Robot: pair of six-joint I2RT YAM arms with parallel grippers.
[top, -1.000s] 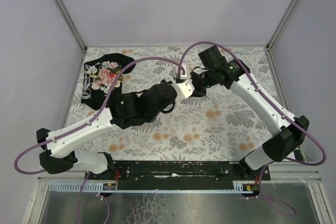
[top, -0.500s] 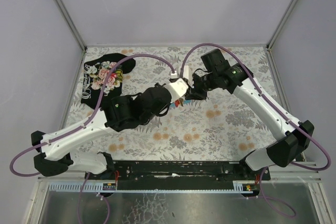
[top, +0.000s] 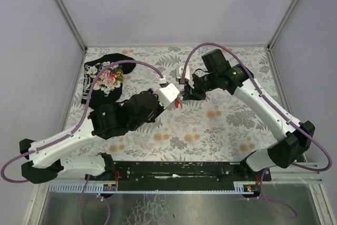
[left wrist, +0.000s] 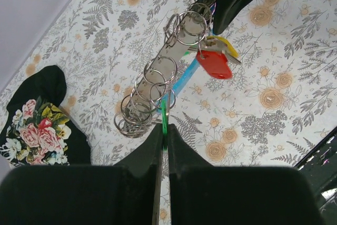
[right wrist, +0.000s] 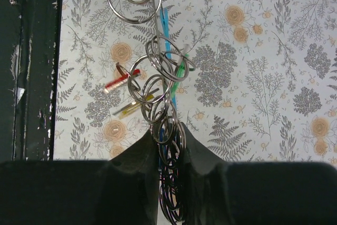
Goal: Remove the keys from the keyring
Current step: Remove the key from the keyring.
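Since 1 s ago the L arm has pulled back toward its base, so the L gripper (top: 175, 101) now sits apart from the R gripper (top: 185, 95). The keyring (left wrist: 158, 77) is strung taut between them. Its rings run along a grey/lt-blue fob (left wrist: 185, 75) straight out from the L fingertips. L fingers are pressed together on the green key (left wrist: 164, 118) at the near end. R fingers are clamped on the rings at the far end. The other keys, the red key (left wrist: 213, 62) and yellow key (left wrist: 225, 44), hang just below the R gripper's tips. The floral table (top: 226, 125) lies under both. A black floral cloth (top: 102, 77) is well off to the L gripper's left.
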